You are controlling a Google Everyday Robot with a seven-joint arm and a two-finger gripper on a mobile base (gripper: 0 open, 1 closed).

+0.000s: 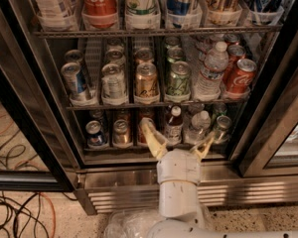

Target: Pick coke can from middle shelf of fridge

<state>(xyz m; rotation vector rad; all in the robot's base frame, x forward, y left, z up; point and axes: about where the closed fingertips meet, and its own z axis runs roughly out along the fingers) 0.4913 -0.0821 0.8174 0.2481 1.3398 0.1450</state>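
Coke can (241,76) stands upright at the front of the rightmost lane of the middle shelf (119,104). It is above and to the right of the gripper (179,144) and further into the fridge (114,180). A second red can (233,53) sits right behind it. A water bottle (211,71) stands just beside it on the side nearer the gripper, and the door frame (283,88) is close on its far side.

The gripper hangs low in the one camera view, in front of the bottom shelf. Its two fingers (150,135) are spread wide in a V with nothing between them.

The can is probably full, so it would have some weight but be easy to lift. Its thin aluminium wall is stiff enough for a firm grip yet would dent under a hard squeeze. The painted side is smooth and round, and may be damp from the cold, so it could slip or twist.

The best hold looks to be across the middle of the body, below the silver top. One finger would go into the narrow gap beside the water bottle and the other on the door-frame side. The can would then need lifting clear of the shelf's front rail.
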